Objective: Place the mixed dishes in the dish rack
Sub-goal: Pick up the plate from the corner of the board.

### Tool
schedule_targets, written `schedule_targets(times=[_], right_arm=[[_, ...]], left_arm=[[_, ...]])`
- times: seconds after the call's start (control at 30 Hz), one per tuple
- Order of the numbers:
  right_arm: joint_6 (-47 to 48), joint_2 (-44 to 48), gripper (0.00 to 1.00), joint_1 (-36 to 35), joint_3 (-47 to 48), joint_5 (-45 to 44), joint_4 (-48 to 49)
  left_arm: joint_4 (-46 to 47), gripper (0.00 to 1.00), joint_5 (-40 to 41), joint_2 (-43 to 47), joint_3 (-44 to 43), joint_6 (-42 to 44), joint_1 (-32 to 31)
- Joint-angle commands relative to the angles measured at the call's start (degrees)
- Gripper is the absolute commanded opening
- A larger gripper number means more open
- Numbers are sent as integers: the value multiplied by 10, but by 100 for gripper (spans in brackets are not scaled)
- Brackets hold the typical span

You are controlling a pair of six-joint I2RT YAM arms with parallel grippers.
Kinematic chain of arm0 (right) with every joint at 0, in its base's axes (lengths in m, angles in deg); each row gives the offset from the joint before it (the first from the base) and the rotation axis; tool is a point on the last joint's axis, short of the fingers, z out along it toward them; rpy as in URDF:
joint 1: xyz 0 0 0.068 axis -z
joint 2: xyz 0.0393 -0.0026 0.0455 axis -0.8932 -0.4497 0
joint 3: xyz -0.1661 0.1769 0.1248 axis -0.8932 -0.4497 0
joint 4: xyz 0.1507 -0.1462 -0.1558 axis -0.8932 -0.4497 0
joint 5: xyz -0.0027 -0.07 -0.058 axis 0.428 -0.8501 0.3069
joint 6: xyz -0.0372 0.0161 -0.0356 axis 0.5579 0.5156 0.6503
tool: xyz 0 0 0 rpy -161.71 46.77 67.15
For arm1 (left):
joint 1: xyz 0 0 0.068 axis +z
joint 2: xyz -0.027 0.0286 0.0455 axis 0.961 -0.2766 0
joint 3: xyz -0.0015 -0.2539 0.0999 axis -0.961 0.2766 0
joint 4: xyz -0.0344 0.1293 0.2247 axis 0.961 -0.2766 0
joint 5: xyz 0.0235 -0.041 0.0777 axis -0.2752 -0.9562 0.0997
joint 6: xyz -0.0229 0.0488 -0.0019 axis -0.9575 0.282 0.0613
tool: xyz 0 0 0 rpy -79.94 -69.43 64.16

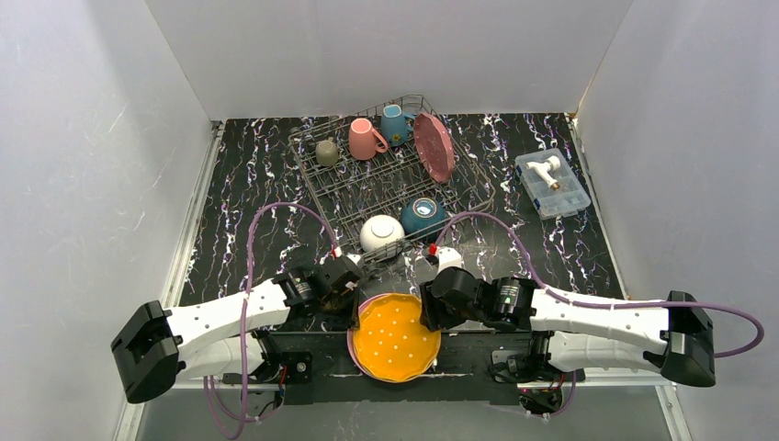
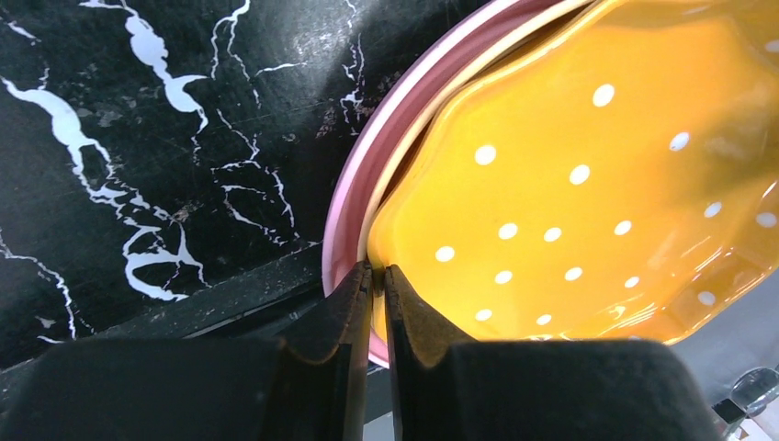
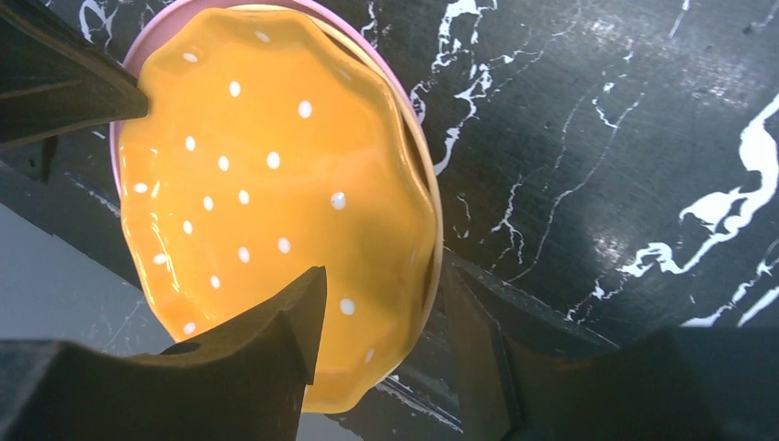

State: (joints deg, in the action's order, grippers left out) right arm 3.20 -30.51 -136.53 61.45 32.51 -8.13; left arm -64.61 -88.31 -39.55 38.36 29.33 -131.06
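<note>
While the left gripper point(image 2: 378, 268) pinches the orange plate point(image 2: 570, 184), stacked over a pink plate point(image 2: 344, 211) at the near edge of the table point(image 2: 184, 184), the right gripper point(image 3: 384, 276) straddles its rim, jaws spread.

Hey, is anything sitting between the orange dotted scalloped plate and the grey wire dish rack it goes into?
Yes. A white bowl and a teal bowl sit along the near edge of the grey wire dish rack, straight beyond the orange dotted plate. It would probably have to pass over them to reach the open tines.
</note>
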Motion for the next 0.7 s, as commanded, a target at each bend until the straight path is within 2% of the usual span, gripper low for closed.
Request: schedule_targets(times=[0.0, 0.23, 0.67], right_arm=[[-12, 20, 59, -4, 16, -30, -36], [-18, 18, 57, -4, 4, -11, -17], [-13, -17, 39, -9, 3, -18, -15]], left_arm=[[5, 9, -6, -18, 26, 1, -2], [11, 8, -8, -21, 28, 1, -2], [11, 8, -10, -15, 33, 2, -2]])
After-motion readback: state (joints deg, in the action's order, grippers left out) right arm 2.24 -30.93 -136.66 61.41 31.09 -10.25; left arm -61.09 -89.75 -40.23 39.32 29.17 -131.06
